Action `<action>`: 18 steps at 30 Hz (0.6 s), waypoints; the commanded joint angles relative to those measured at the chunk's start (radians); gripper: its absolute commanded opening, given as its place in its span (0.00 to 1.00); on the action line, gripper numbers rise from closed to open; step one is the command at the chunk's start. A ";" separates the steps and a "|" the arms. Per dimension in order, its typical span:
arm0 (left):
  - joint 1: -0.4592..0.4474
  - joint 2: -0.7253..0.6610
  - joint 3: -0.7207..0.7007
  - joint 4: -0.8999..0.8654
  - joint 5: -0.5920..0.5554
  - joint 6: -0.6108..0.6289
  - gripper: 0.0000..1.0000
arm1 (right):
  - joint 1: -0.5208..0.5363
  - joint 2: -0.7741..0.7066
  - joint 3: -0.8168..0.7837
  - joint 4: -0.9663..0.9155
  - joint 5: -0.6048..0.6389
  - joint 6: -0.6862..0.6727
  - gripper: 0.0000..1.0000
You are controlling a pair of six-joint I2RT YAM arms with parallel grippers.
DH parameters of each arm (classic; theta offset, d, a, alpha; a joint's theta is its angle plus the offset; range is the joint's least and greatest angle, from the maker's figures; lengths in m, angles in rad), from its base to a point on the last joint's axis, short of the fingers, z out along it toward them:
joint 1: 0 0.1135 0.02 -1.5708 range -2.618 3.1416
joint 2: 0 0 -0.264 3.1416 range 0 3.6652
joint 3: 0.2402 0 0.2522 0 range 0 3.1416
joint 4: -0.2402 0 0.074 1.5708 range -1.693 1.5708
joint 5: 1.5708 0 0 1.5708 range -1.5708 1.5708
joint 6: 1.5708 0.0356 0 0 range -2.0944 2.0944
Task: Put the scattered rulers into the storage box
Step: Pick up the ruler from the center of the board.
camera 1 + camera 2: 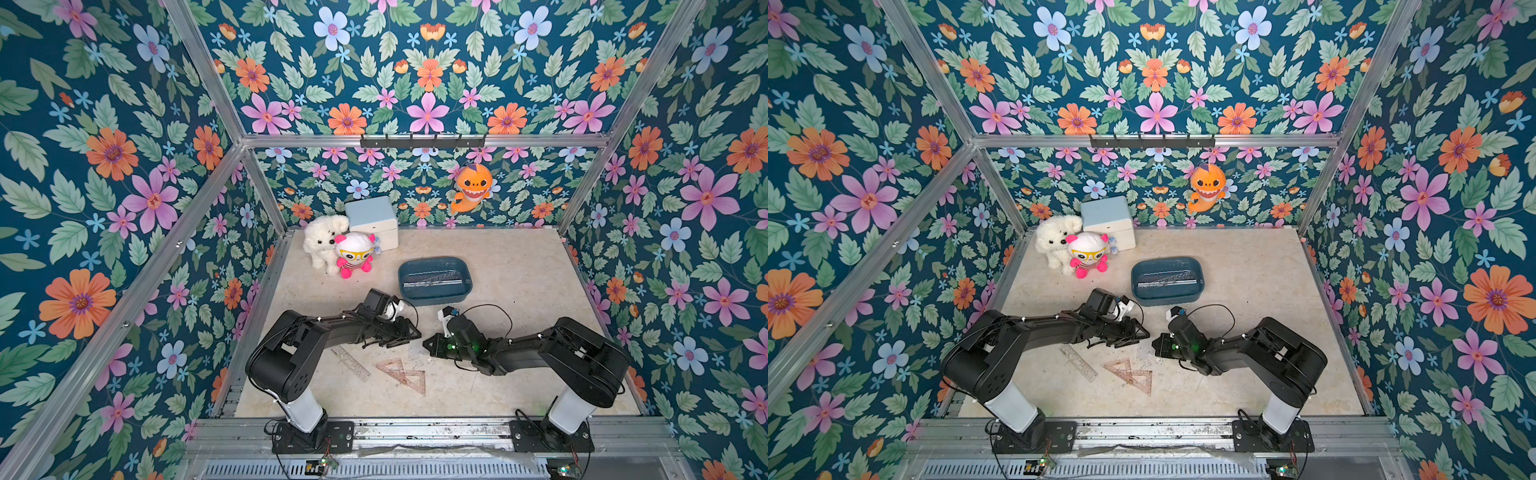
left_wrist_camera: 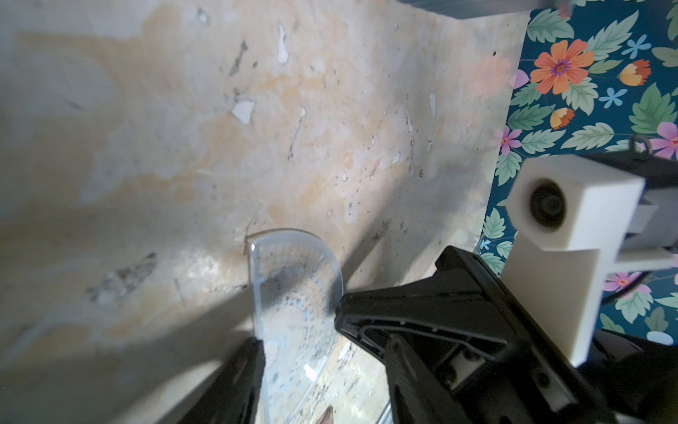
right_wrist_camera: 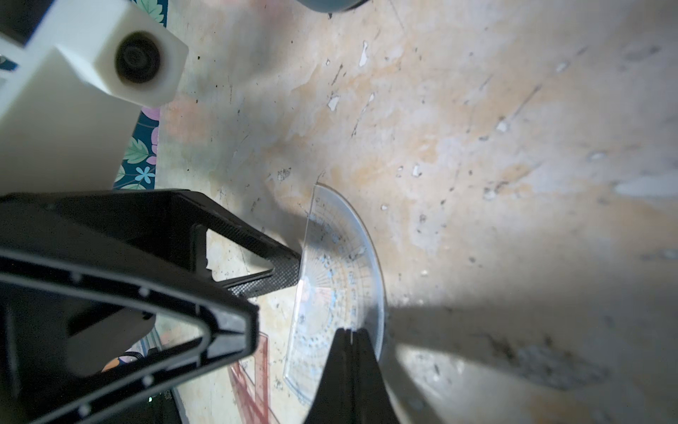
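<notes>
Bare table (image 3: 513,128) beyond protractor (image 3: 337,264) arc

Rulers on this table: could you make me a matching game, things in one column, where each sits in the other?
1 clear half-round plastic protractor
2 two pinkish plastic triangles
3 dark teal plastic storage box
4 white plush dog

A beside the pale blue cube box
B between left gripper and right gripper
C mid-table, holding straight rulers
D overlapping, beside a loose clear straight ruler

Pairs: 1-B, 2-D, 3-C, 4-A

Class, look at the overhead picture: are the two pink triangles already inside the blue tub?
No: both triangles lie flat on the table, well outside the tub.
</notes>
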 commanded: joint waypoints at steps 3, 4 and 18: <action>0.006 0.000 0.005 -0.207 -0.247 0.026 0.60 | 0.000 0.002 -0.012 -0.075 0.003 -0.004 0.00; 0.006 -0.004 0.007 -0.212 -0.255 0.026 0.61 | 0.000 0.002 -0.014 -0.075 0.003 -0.004 0.00; 0.000 0.021 0.004 -0.189 -0.243 0.017 0.61 | 0.001 0.007 -0.043 -0.049 0.002 0.004 0.00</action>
